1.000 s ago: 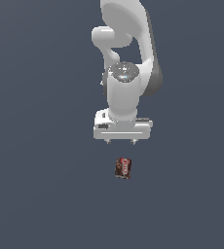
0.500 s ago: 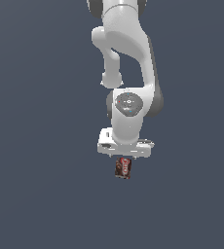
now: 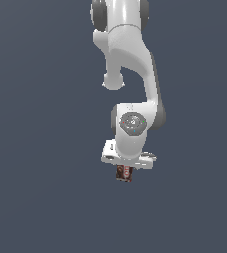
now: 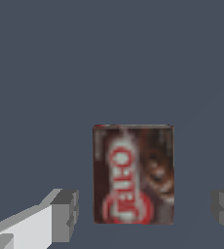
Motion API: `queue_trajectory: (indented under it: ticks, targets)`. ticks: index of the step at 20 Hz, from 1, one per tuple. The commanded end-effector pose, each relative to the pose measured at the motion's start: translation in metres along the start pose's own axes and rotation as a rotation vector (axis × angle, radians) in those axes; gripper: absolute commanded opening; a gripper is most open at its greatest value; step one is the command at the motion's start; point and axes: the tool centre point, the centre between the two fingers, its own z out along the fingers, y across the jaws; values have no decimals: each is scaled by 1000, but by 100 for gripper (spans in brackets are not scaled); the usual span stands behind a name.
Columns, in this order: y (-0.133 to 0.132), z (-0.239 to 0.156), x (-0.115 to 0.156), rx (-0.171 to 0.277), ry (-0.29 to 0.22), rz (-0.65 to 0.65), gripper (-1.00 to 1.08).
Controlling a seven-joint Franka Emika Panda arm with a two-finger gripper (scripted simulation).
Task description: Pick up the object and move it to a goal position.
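Franka arm with its gripper (image 3: 127,167) lowered directly over the object (image 3: 125,173) on a plain dark grey surface (image 3: 41,197)

In the exterior view the white arm (image 3: 130,64) reaches down from the top of the frame, and the small dark brown box with its red and white label shows just beneath the white hand, partly covered by it. In the wrist view the object (image 4: 133,174) lies between the two grey fingertips (image 4: 65,215), which stand spread apart with a clear gap on each side of the box, touching neither face; the gripper (image 4: 143,214) is thus parted and holds nothing, and the box appears to rest on the surface
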Motion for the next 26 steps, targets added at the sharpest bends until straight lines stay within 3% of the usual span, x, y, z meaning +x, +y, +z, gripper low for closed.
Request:
queue_trajectory:
  ticks: [1, 22, 23, 26]
  targets:
    - [-1, 4, 2, -2, -2, 6, 100]
    - [-1, 55, 2, -2, -2, 7, 100]
    - [-1, 55, 2, -2, -2, 7, -100]
    - [-1, 55, 2, -2, -2, 7, -100]
